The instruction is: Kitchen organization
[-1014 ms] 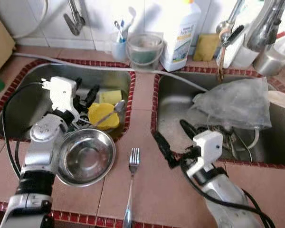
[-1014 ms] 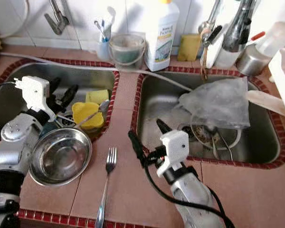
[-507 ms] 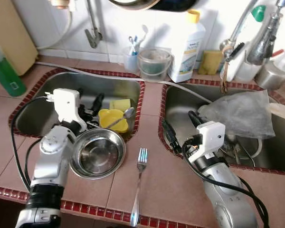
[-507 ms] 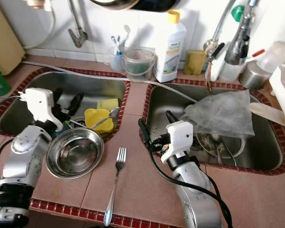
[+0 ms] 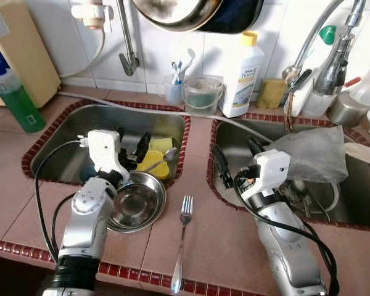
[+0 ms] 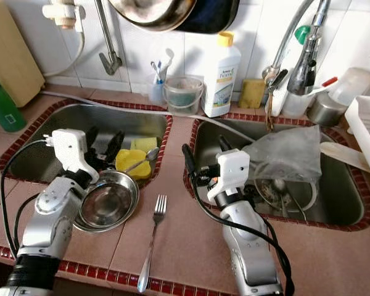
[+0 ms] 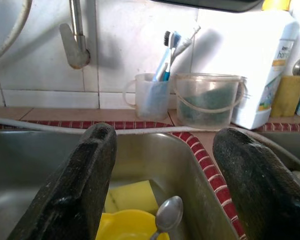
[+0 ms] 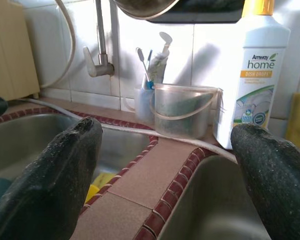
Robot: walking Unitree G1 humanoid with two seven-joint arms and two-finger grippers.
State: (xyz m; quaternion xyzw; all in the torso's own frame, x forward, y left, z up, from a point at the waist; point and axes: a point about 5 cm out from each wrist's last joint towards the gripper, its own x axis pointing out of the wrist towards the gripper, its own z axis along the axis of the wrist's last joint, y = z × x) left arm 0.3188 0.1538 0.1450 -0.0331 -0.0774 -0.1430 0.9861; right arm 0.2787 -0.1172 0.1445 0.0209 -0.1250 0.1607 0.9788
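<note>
Head views down; wrist views toward backsplash.

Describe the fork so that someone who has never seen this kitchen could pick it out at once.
Find the tiled strip of counter between the two steel sinks and follow it toward the front edge. The fork lies there flat, tines toward the sinks, just right of the steel bowl; it alone lies on bare tile.

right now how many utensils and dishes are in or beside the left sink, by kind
forks: 1, fork
spoons: 1, spoon
steel bowls: 1, steel bowl
yellow bowls: 1, yellow bowl
total: 4
</note>
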